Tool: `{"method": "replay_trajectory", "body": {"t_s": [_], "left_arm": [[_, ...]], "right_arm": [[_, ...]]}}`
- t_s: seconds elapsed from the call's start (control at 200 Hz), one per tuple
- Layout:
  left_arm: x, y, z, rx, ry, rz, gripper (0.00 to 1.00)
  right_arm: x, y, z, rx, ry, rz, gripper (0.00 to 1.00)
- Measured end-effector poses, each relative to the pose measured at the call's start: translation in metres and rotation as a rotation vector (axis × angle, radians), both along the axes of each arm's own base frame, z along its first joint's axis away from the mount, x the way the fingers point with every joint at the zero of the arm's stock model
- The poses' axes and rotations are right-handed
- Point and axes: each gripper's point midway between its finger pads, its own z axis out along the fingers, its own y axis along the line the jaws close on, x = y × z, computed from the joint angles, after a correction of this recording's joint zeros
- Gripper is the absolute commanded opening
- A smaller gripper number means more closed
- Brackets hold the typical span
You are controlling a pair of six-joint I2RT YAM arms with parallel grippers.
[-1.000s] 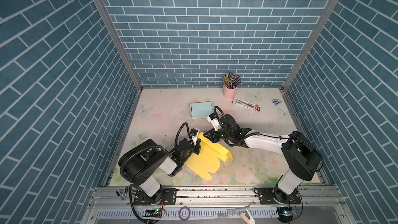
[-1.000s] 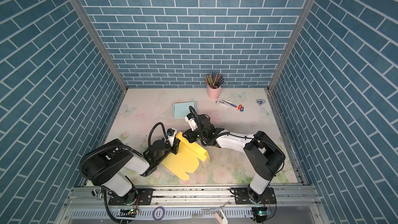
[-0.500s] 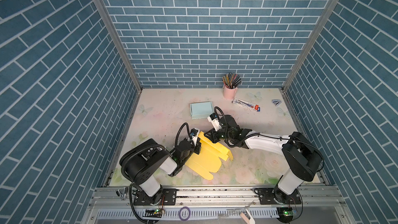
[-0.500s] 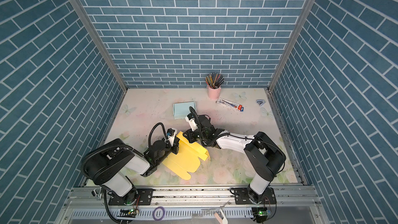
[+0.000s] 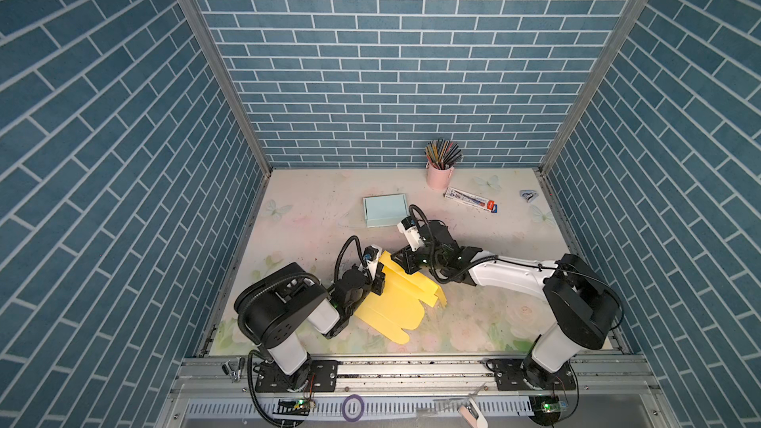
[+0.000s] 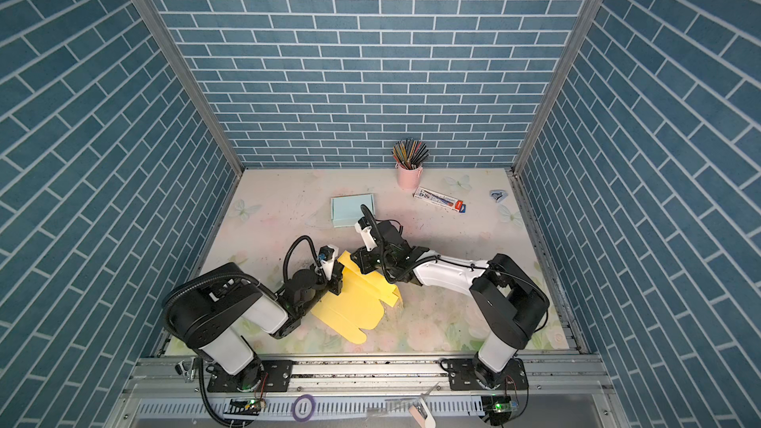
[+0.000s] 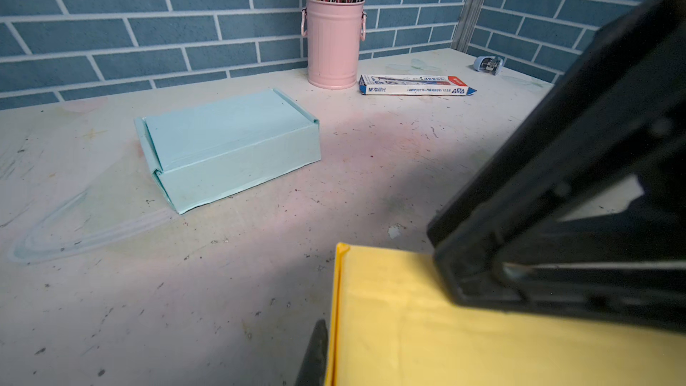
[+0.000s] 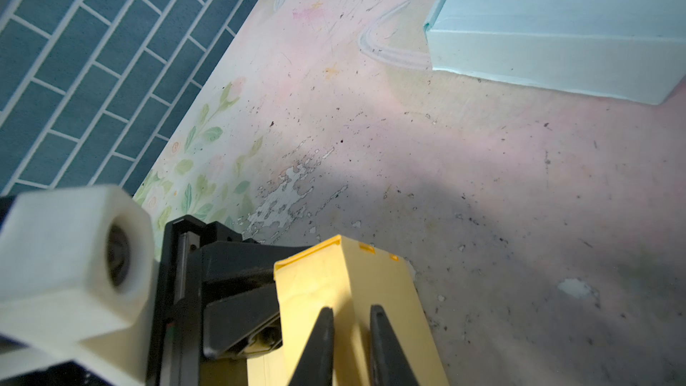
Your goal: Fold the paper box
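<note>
Front-centre on the tabletop (image 5: 313, 220): yellow paper box (image 5: 391, 306) lies mostly flat, with its far edge folded up into a ridge. Left arm is folded low by its base, forearm reaching toward the middle. Left gripper (image 5: 380, 282) is clamped tight on the sheet edge nearest it. Right arm is stretched low across the middle, wrist tipped down. Right gripper (image 5: 400, 259) is at the far corner, jaws nearly together, pinching the ridge (right wrist view shows the fold running between the fingertips (image 8: 324, 332)). Versus a second ago, the left jaws have closed onto the paper; arms and sheet have barely moved. Pale blue box (image 5: 385, 209) sits just behind the right wrist.
</note>
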Motion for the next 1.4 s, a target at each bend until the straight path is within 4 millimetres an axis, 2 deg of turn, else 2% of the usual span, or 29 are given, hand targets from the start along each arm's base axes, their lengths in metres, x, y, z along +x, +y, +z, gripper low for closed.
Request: {"method": "replay_trajectory", "body": {"t_s": [0.05,0.115,0.18,0.32,0.38,0.45,0.55,0.765,0.985,1.11,1.4], "left_arm": [[-0.001,0.002,0.004,-0.005,0.007,0.011,0.00],[0.000,0.006,0.017,-0.022,0.010,0.030,0.00],[0.004,0.006,0.035,-0.047,0.015,0.055,0.00],[0.018,0.004,0.087,-0.138,0.030,0.121,0.00],[0.020,0.006,0.098,-0.178,0.052,0.152,0.00],[0.019,0.010,0.098,-0.205,0.098,0.183,0.00],[0.014,0.016,0.081,-0.198,0.177,0.216,0.00],[0.000,0.031,0.061,-0.181,0.242,0.254,0.00],[-0.008,0.043,0.043,-0.140,0.264,0.284,0.00],[-0.010,0.046,0.036,-0.128,0.270,0.288,0.00],[-0.011,0.040,0.032,-0.140,0.263,0.248,0.00]], "right_arm": [[-0.006,-0.008,0.007,-0.032,-0.013,0.004,0.24],[-0.014,-0.020,0.029,-0.062,-0.052,0.008,0.25],[-0.019,-0.028,0.065,-0.057,-0.121,0.011,0.24],[-0.038,-0.044,0.161,0.023,-0.315,0.008,0.19],[-0.047,-0.054,0.185,0.045,-0.370,0.001,0.16],[-0.057,-0.064,0.197,0.050,-0.403,-0.007,0.09],[-0.062,-0.074,0.187,0.019,-0.407,-0.023,0.00],[-0.058,-0.089,0.115,-0.142,-0.327,-0.069,0.00],[-0.052,-0.089,0.075,-0.204,-0.265,-0.115,0.00],[-0.047,-0.089,0.064,-0.209,-0.255,-0.146,0.00],[-0.036,-0.077,0.060,-0.178,-0.263,-0.185,0.00]]}}
